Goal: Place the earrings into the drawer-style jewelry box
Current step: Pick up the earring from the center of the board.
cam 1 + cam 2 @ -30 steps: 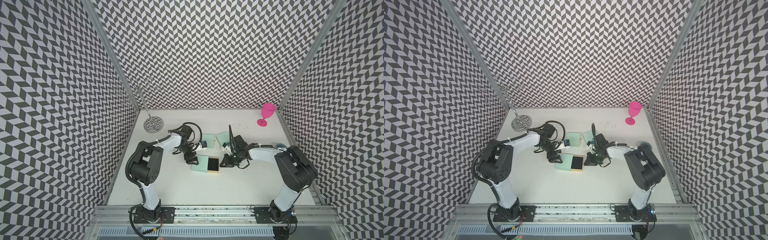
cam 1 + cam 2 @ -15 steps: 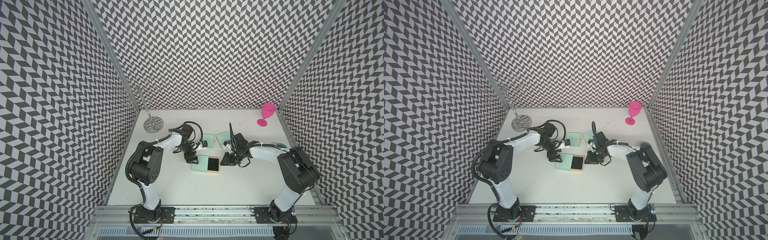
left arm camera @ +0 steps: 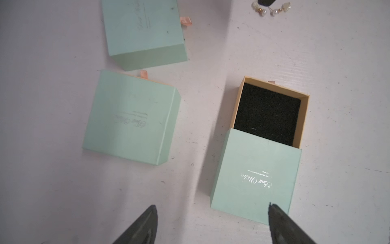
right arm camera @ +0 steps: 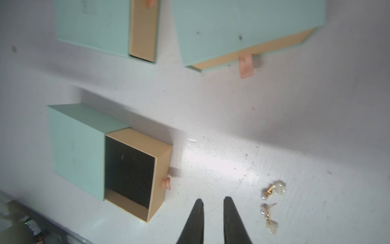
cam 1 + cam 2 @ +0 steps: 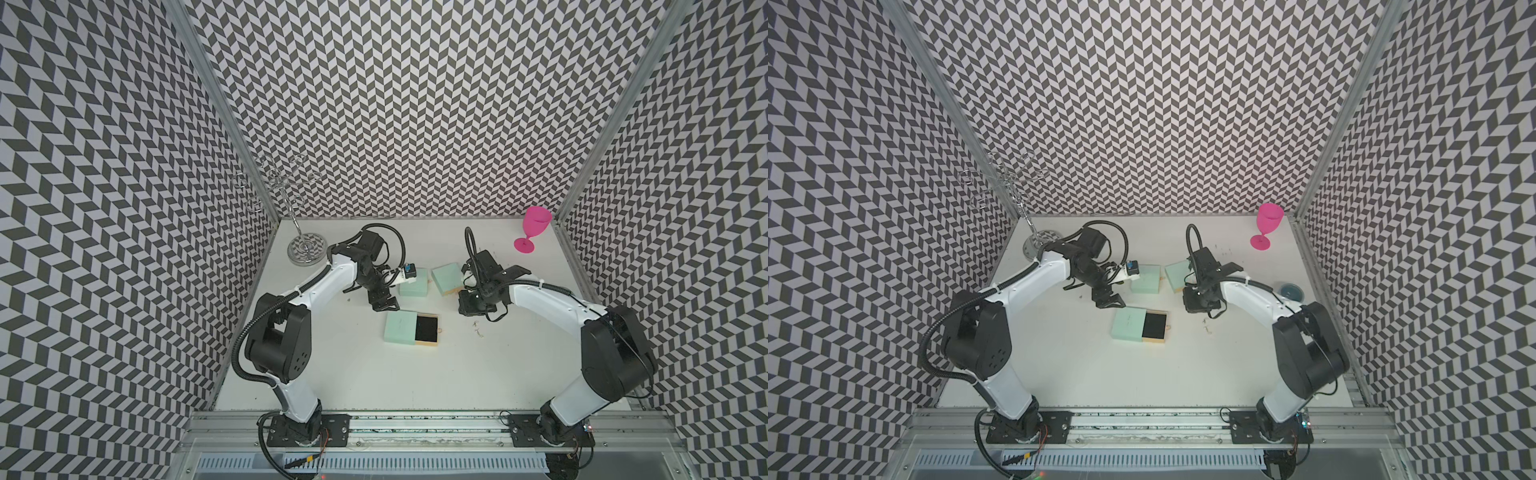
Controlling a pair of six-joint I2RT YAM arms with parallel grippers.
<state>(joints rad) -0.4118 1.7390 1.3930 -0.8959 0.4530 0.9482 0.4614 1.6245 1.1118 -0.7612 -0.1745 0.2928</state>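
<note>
The drawer-style jewelry box [image 5: 400, 327] [image 5: 1128, 325] is a mint sleeve lying mid-table. Its tan drawer [image 4: 135, 169] [image 3: 269, 109] is pulled out, showing black lining with nothing visible in it. The earrings [image 4: 278, 187] [image 5: 478, 329] [image 5: 1207, 327], small pearl-and-gold pieces, lie on the table to the right of the drawer, and they also show in the left wrist view [image 3: 272, 9]. My right gripper [image 4: 213, 199] [image 5: 471, 307] hovers between drawer and earrings, jaws slightly apart and holding nothing. My left gripper [image 3: 212, 206] [image 5: 384, 305] stands open over the sleeve's back corner.
Two closed mint boxes [image 5: 413, 282] [image 5: 446, 278] lie just behind the open one. A pink goblet [image 5: 533, 232] stands at the back right and a wire jewelry stand [image 5: 305, 249] at the back left. A dark round disc [image 5: 1291, 290] sits near the right wall.
My right gripper has drawn back from the drawer's front, to the right and away, and its jaws have parted a little. The left jaws have widened slightly.
</note>
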